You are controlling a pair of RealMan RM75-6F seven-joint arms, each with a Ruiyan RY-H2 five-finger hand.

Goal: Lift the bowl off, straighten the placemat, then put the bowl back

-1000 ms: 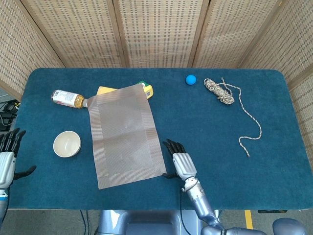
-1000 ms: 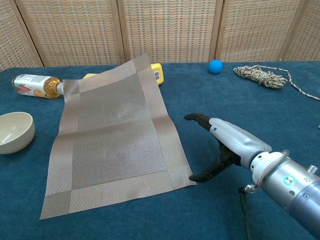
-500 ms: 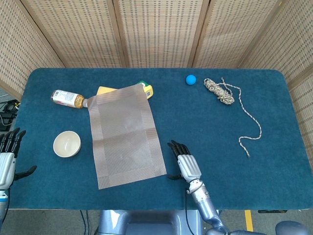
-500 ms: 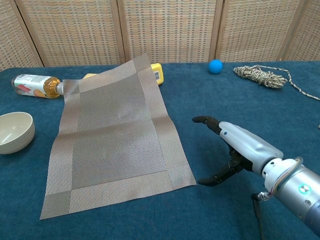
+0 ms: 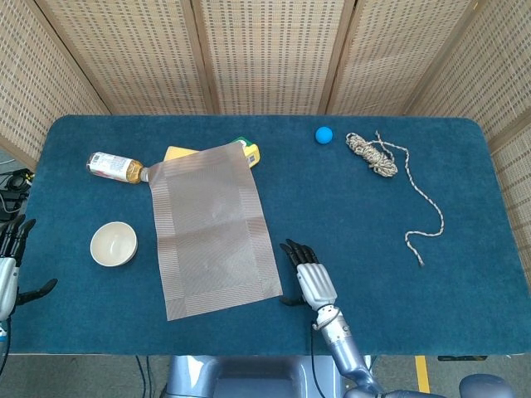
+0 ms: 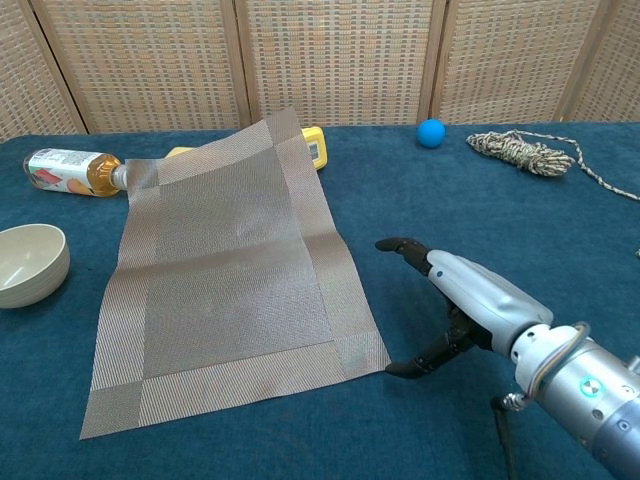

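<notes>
The cream bowl (image 5: 113, 244) (image 6: 30, 263) sits on the blue tablecloth left of the placemat, not on it. The grey woven placemat (image 5: 214, 227) (image 6: 230, 270) lies skewed, its far edge draped over a yellow box (image 5: 250, 152) (image 6: 315, 146) and the neck of a bottle. My right hand (image 5: 309, 276) (image 6: 455, 297) hovers just right of the mat's near right corner, fingers spread, holding nothing. My left hand (image 5: 8, 261) shows only at the left edge of the head view, off the table's side, fingers apart and empty.
A lying bottle (image 5: 113, 166) (image 6: 70, 170) rests at the mat's far left corner. A blue ball (image 5: 323, 134) (image 6: 431, 132) and a coiled rope (image 5: 375, 155) (image 6: 522, 151) with a trailing end lie at the far right. Woven screens stand behind the table.
My right hand drew back from the mat's corner toward the table's front, then edged back toward it. The left hand slid further out of view. Mat and bowl stayed put.
</notes>
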